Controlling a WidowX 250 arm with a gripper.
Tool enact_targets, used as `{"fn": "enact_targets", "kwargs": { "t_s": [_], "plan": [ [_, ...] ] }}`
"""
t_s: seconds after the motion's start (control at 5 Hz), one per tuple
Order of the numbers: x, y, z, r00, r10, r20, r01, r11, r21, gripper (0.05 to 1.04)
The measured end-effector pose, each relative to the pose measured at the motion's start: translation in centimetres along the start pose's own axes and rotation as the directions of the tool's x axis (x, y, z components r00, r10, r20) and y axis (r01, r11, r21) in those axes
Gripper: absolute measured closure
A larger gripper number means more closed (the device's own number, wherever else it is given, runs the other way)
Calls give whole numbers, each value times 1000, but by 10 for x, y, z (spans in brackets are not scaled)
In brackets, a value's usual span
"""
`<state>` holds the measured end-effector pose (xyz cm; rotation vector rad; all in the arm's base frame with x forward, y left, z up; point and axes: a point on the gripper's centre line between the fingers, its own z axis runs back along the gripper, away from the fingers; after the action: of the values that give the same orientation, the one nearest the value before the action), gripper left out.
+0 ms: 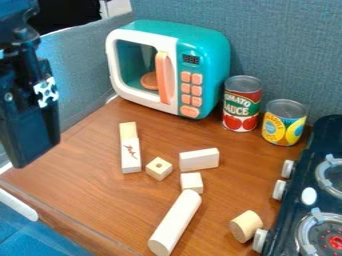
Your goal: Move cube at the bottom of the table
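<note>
The black gripper [28, 131] hangs at the left edge, over the table's left side and well to the left of the blocks. A small wooden cube with a hole in its top [159, 169] lies on the brown table [87, 175] near the middle. Just right of it and slightly lower, a plain pale cube [192, 183] sits between a rectangular block [199, 159] and the upper end of a long wooden cylinder [175, 222]. Nothing is held that I can make out.
Two blocks in line [130, 147] lie left of the cubes. A short cylinder [246, 226] is beside the black stove [300, 185] at lower right. A toy microwave [170, 70], red can [242, 104] and yellow can [284, 122] stand at the back.
</note>
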<state>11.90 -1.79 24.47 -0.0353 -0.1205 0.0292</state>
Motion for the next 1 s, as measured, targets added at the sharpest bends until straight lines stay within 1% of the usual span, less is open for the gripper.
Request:
{"fn": "enact_targets", "kwargs": {
  "t_s": [0.2, 0.4, 0.6, 0.8, 1.0],
  "plan": [
    [0, 0, -1, 1000, -1, -2, 1, 1000, 0, 84],
    [15, 7, 4, 998, 15, 56, -15, 1000, 4, 84],
    [41, 12, 9, 992, -34, 119, 33, 999, 12, 84],
    [61, 24, 8, 989, -16, 146, 17, 1000, -9, 85],
    [92, 44, -5, 995, -47, 88, 52, 997, -58, 84]
  ]
}}
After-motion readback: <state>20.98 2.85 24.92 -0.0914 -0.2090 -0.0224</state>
